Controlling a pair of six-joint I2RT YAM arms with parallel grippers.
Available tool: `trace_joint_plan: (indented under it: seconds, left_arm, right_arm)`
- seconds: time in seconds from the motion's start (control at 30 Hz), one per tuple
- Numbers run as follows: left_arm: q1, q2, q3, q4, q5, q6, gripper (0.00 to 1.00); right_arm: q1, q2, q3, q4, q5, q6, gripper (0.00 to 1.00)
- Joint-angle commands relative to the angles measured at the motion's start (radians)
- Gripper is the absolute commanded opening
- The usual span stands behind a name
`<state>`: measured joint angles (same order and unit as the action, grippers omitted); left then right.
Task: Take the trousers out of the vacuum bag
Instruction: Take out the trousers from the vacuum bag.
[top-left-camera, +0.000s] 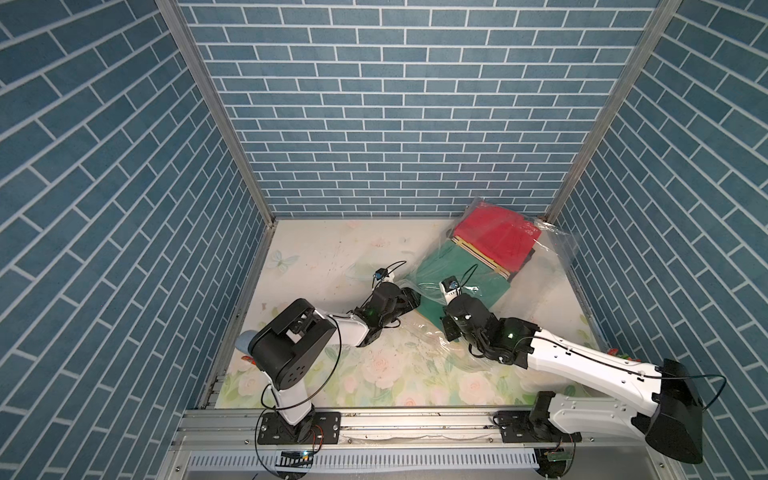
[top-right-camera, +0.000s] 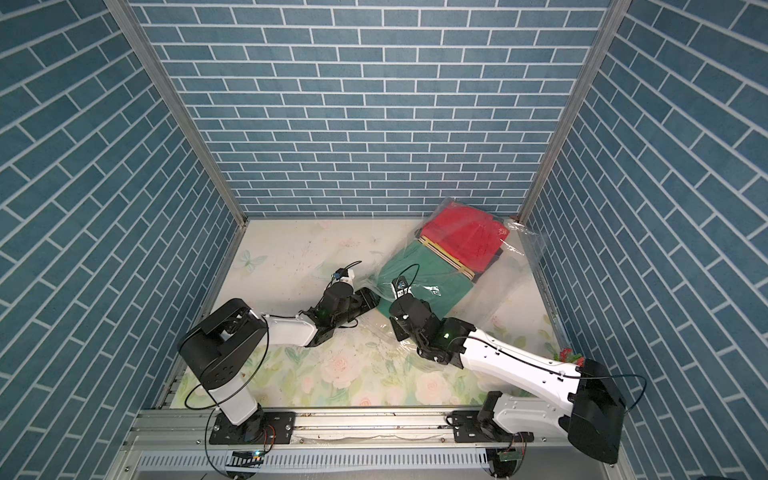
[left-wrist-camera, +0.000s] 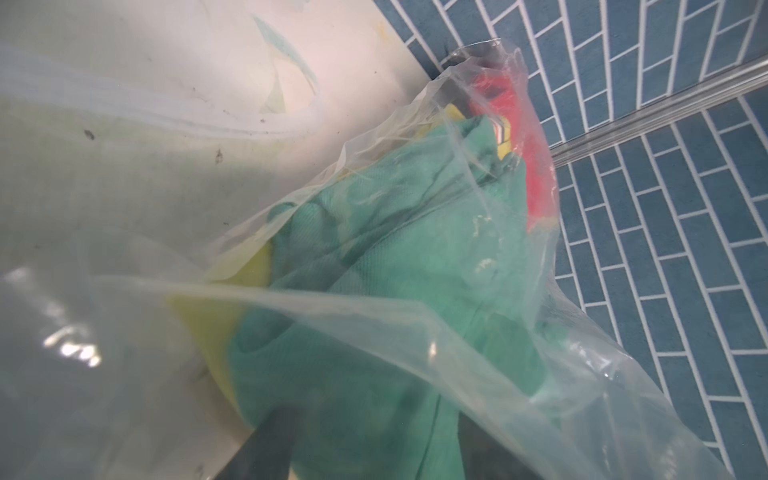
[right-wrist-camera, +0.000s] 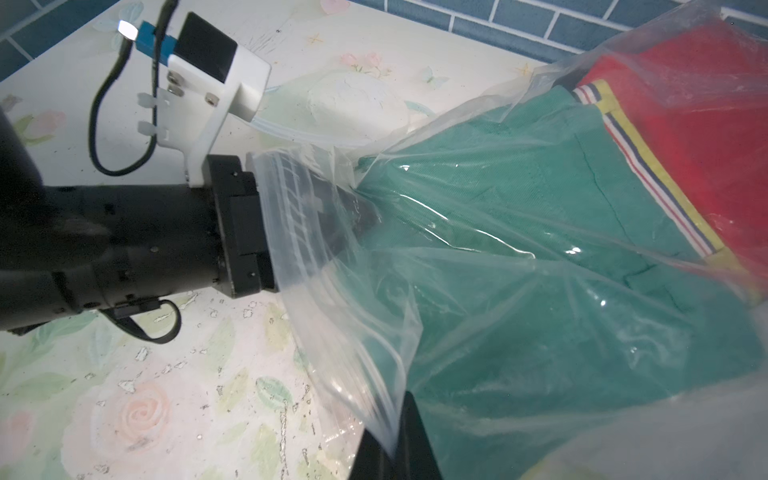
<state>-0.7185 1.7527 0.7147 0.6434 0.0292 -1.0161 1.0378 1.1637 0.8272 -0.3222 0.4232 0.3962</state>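
Note:
The clear, crinkly vacuum bag (top-left-camera: 555, 249) lies at the back right of the table, its mouth toward the arms. Inside are the folded trousers: a green pair (top-left-camera: 453, 266) nearest the mouth, a red pair (top-left-camera: 496, 235) on a striped waistband (right-wrist-camera: 648, 174) behind, and yellow cloth (left-wrist-camera: 232, 320) underneath. My left gripper (left-wrist-camera: 374, 449) reaches in through the mouth, its fingers (left-wrist-camera: 270, 444) on either side of the bunched green cloth. In both top views it sits at the bag's opening (top-left-camera: 411, 298) (top-right-camera: 370, 300). My right gripper (right-wrist-camera: 390, 444) is shut on the bag's upper mouth edge.
The floral table cover (top-left-camera: 374, 374) spreads in front and to the left. Blue brick walls (top-left-camera: 395, 124) close in behind and on both sides, with a metal post (top-left-camera: 561, 199) beside the bag. A small red thing (top-left-camera: 619, 353) lies at the right edge.

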Motion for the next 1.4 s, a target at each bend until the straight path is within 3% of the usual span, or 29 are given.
trace_joint_plan:
  seconds: [0.0,0.23,0.4,0.53,0.77,0.8,1.13,1.37]
  left_arm:
    - [0.009,0.001,0.033,-0.106,-0.034,0.028,0.72]
    - [0.009,0.004,0.073,-0.21,-0.08,0.054,0.74]
    - [0.014,0.03,0.084,-0.141,-0.072,0.058,0.7]
    - [0.025,0.048,0.102,-0.093,-0.031,0.05,0.54]
    - [0.03,0.054,0.109,-0.075,0.005,0.031,0.06]
    - [0.03,0.042,0.101,-0.069,0.009,0.028,0.03]
    - [0.03,-0.093,0.064,-0.115,0.098,-0.007,0.0]
    - [0.031,-0.09,0.105,-0.13,0.195,-0.006,0.01]
  right_arm:
    - [-0.004,-0.03,0.005,-0.011,0.018,0.024,0.0]
    - [-0.004,-0.02,0.011,-0.006,0.017,0.023,0.0]
    - [-0.004,-0.019,0.012,-0.004,0.013,0.023,0.0]
    - [-0.004,-0.022,0.007,-0.008,0.016,0.024,0.0]
    - [-0.004,-0.034,-0.003,-0.012,0.023,0.029,0.0]
    - [-0.004,-0.035,-0.003,-0.012,0.023,0.029,0.0]
    - [-0.003,-0.022,-0.005,0.004,0.016,0.029,0.0]
    - [-0.003,-0.018,-0.001,0.003,0.011,0.03,0.0]
